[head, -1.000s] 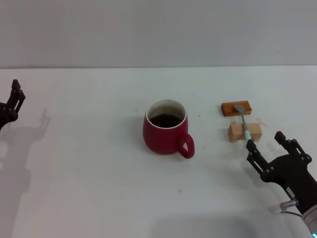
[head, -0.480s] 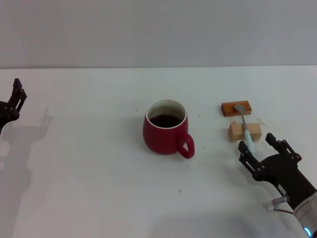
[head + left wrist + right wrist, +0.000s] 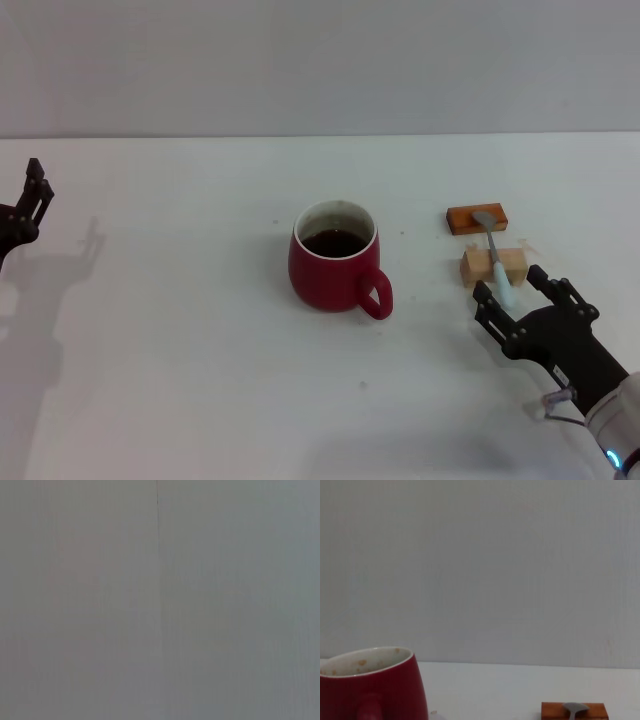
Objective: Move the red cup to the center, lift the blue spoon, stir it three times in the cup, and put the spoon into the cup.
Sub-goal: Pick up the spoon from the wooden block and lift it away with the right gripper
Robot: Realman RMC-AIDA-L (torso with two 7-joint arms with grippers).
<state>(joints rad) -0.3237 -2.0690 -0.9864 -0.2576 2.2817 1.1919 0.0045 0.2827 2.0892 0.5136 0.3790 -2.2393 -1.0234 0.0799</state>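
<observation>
The red cup (image 3: 336, 259) stands mid-table with dark liquid inside and its handle toward me; the right wrist view shows its side (image 3: 367, 685). The blue spoon (image 3: 494, 258) lies across two blocks to the cup's right, its grey bowl on the orange-brown one and visible in the right wrist view (image 3: 575, 709). My right gripper (image 3: 512, 293) is open, its fingers on either side of the pale handle's near end. My left gripper (image 3: 30, 195) hangs at the far left edge, away from everything.
An orange-brown flat block (image 3: 477, 217) and a light wooden block (image 3: 492, 266) prop the spoon up. A grey wall runs behind the white table (image 3: 180, 330). The left wrist view shows only plain grey.
My right gripper has moved left and down, from beside the spoon's handle tip to straddling it. The cup, spoon and left arm have stayed put.
</observation>
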